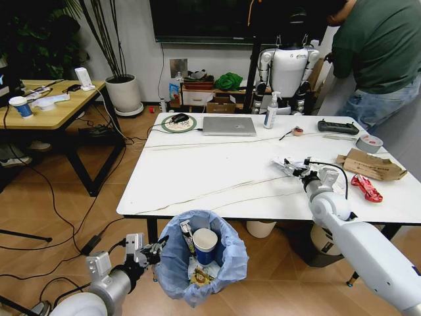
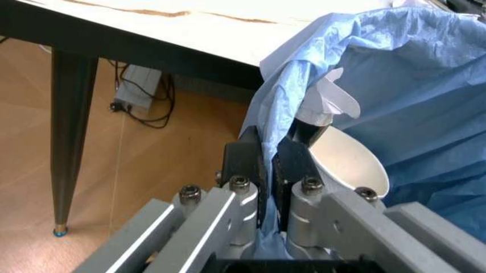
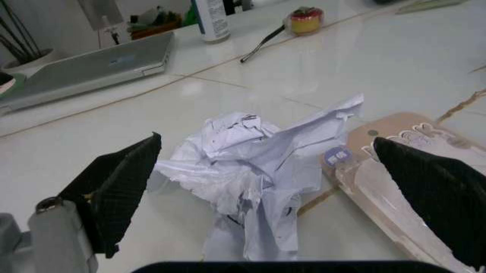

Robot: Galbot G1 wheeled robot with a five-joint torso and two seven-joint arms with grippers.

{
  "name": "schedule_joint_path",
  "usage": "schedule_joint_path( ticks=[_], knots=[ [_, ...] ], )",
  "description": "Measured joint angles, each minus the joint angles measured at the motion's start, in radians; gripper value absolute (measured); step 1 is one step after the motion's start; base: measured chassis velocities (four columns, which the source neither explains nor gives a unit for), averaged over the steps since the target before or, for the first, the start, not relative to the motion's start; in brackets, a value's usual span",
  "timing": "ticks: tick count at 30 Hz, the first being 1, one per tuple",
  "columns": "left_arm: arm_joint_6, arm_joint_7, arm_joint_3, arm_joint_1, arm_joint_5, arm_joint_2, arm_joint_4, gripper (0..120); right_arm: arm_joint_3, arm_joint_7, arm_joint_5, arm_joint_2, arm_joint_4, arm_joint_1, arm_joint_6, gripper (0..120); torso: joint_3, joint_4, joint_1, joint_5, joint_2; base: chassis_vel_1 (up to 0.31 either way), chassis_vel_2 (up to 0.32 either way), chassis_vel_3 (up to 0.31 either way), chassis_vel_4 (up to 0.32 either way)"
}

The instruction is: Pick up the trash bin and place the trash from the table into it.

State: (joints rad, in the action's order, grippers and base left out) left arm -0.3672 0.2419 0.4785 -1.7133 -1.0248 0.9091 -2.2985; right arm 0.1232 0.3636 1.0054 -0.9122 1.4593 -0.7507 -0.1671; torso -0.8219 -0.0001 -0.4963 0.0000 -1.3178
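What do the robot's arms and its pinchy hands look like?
Both arms are smooth and silver-white. The left gripper has grey metal bars with round bolts and small black jaws. The right gripper has wide black wedge-shaped jaws with a fine grid pattern, and a black cable loops above its wrist.

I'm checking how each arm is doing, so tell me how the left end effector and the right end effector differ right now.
The left end effector is shut on the trash bin, pinching its blue bag rim below the table edge; the right end effector is open and holds nothing. The left sits low beside the table, while the right is over the tabletop, its fingers either side of a crumpled white paper. Both have dark fingers.
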Motion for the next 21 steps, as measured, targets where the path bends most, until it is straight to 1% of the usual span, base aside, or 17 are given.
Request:
schedule_joint_path(
  ticks=[4,14,20,21],
  knots=[
    [0.000,0.001,0.003,-0.003,-0.001,-0.005,-0.003,0,0.000,-0.011,0.037,-0.017,-0.021,0.018,-0.006,100,0.000,0.0000,0.000,0.0000,0.000,0.000,0.000,0.000,0.000],
    [0.000,0.002,0.007,-0.011,-0.002,-0.008,-0.007,0,-0.027,-0.059,0.039,-0.047,-0.078,0.056,-0.007,100,0.000,0.0001,0.000,0.0000,0.000,0.000,0.000,0.000,0.000],
    [0.000,0.002,0.008,-0.012,-0.002,-0.005,-0.010,0,-0.031,-0.091,0.037,-0.054,-0.112,0.065,0.003,82,0.000,0.0000,0.000,0.0000,0.000,0.000,0.000,0.000,0.000],
    [0.000,0.002,0.008,-0.013,-0.002,-0.005,-0.010,0,-0.032,-0.097,0.035,-0.054,-0.113,0.063,0.004,75,0.000,0.0001,0.000,0.0000,0.000,0.000,0.000,0.000,0.000]
  ],
)
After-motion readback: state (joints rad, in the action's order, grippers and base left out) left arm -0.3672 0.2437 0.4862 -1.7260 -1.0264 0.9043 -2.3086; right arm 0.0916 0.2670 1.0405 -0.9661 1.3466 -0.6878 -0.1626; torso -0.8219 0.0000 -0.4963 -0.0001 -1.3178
